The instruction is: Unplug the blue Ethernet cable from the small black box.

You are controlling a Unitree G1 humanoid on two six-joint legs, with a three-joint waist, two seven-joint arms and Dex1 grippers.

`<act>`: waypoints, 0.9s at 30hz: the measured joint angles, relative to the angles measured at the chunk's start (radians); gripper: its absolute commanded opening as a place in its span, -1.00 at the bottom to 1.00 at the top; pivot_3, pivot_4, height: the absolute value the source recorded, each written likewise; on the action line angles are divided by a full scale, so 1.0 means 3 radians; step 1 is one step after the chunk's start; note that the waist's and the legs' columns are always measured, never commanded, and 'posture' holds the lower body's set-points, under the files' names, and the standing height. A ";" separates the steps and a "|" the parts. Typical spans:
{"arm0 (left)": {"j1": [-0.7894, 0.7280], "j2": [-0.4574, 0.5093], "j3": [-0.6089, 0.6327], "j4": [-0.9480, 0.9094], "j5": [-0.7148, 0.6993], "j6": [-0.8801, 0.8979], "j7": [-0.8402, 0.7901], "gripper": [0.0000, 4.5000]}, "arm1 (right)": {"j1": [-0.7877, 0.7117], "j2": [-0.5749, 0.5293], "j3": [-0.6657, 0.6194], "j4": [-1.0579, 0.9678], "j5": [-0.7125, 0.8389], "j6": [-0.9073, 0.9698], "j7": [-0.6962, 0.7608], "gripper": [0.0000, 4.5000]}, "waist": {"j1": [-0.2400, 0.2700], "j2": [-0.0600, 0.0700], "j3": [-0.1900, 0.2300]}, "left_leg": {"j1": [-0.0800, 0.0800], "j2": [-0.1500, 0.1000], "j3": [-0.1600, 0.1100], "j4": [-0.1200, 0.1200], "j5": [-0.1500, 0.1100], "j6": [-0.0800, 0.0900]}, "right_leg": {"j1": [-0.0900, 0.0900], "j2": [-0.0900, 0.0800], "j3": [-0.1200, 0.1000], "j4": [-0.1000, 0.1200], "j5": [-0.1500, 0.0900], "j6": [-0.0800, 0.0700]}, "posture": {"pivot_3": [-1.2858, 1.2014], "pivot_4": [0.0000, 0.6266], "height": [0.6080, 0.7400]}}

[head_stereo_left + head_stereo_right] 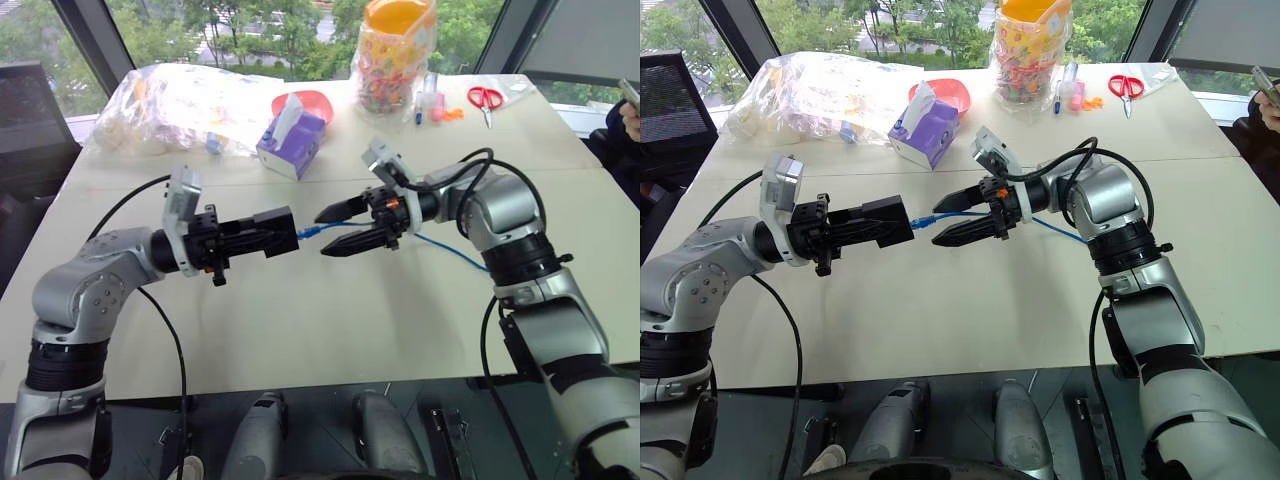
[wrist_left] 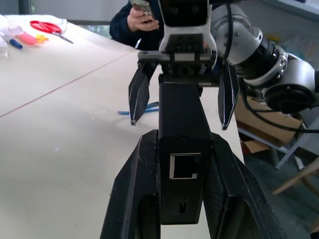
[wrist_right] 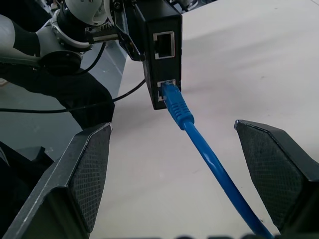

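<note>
My left gripper (image 1: 262, 234) is shut on the small black box (image 1: 278, 229) and holds it level above the table, pointing right. The blue Ethernet cable (image 1: 452, 251) has its plug (image 3: 172, 99) seated in the box's lower port; an empty port (image 3: 164, 44) sits above it. From there the cable runs right across the table under my right arm. My right gripper (image 1: 322, 232) faces the box from the right. It is open, with one finger (image 3: 92, 174) on each side of the cable just behind the plug, touching nothing.
On the far half of the white table (image 1: 300, 330) stand a purple tissue box (image 1: 290, 140), a red bowl (image 1: 310, 100), a filled clear plastic bag (image 1: 180, 100), a jar of colourful sweets (image 1: 395, 55) and red scissors (image 1: 485, 97). A person's hand (image 1: 630, 110) is at the far right edge.
</note>
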 measured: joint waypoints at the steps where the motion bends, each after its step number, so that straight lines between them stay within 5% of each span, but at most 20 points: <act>1: 0.0000 0.0000 0.0000 0.0000 -0.0002 0.0000 0.0003 -0.78 | -0.0002 0.0014 0.0000 0.0002 -0.0001 0.0001 -0.0003 0.46 | 0.0001 0.0000 0.0000 | 0.0000 0.0000 0.0000 0.0000 0.0000 0.0000 | 0.0000 0.0000 0.0000 0.0000 0.0000 0.0000 | 0.03 -0.52 0.80; 3: 0.0000 -0.0001 0.0000 0.0000 -0.0004 0.0000 0.0007 -0.78 | -0.0009 0.0023 0.0000 0.0008 -0.0003 0.0002 -0.0011 0.03 | 0.0001 0.0000 0.0000 | 0.0000 0.0000 0.0000 0.0000 0.0000 0.0000 | 0.0000 0.0000 0.0000 0.0000 0.0000 0.0000 | 0.03 -0.52 0.80; 10: 0.0001 -0.0014 0.0000 -0.0024 -0.0008 0.0000 0.0058 -0.78 | -0.0082 0.0090 -0.0001 0.0060 0.0002 0.0094 -0.0029 0.03 | 0.0001 0.0000 0.0000 | 0.0000 0.0000 0.0000 0.0000 0.0000 0.0000 | 0.0000 0.0000 0.0000 0.0000 0.0000 0.0000 | 0.03 -0.52 0.80; 13: 0.0001 -0.0021 0.0000 -0.0030 -0.0009 0.0000 0.0064 -0.78 | -0.0082 0.0101 -0.0001 0.0060 0.0003 0.0121 -0.0030 -0.59 | 0.0001 0.0000 0.0000 | 0.0000 0.0000 0.0000 0.0000 0.0000 0.0000 | 0.0000 0.0000 0.0000 0.0000 0.0000 0.0001 | 0.03 -0.52 0.80; 27: 0.0002 -0.0073 0.0000 -0.0083 -0.0021 -0.0001 0.0128 -0.78 | -0.0082 0.0153 0.0007 0.0059 -0.0003 0.0137 -0.0044 -0.59 | 0.0001 0.0000 0.0000 | 0.0000 0.0000 0.0000 0.0000 0.0000 0.0000 | 0.0000 0.0000 0.0000 0.0001 0.0000 0.0001 | 0.03 -0.52 0.80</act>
